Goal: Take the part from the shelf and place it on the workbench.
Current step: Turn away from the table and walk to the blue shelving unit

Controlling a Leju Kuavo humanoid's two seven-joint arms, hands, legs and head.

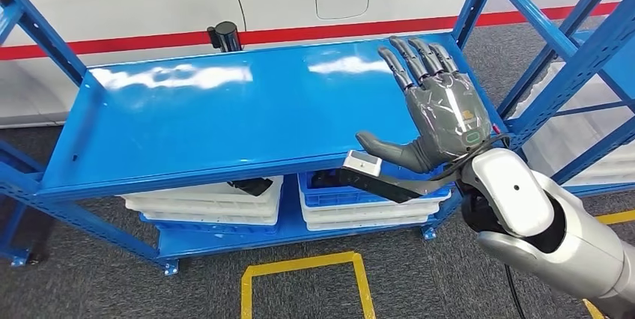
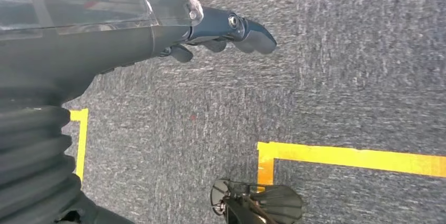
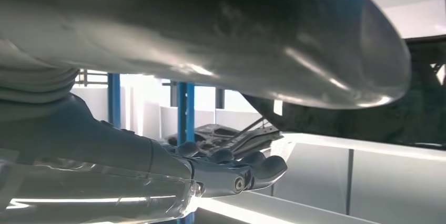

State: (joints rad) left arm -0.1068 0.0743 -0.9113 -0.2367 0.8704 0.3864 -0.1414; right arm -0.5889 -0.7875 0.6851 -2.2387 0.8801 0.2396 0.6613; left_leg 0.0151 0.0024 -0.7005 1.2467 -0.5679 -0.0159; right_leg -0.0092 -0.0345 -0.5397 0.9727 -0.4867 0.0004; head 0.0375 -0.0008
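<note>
Over blue shelf [image 1: 225, 120], right hand [image 1: 442, 109] fingers spread, holding nothing, white bins [image 1: 210, 203] below, left hand [image 2: 221, 29] over carpet, grasp unclear.

head: dark part [image 1: 374, 182] mostly hidden under the blue shelf [image 1: 225, 117] edge and right hand [image 1: 442, 113] | white bins [image 1: 217, 203] half tucked under the shelf | left wrist: left hand [image 2: 231, 32] fingertips blurry, grip unclear
</note>
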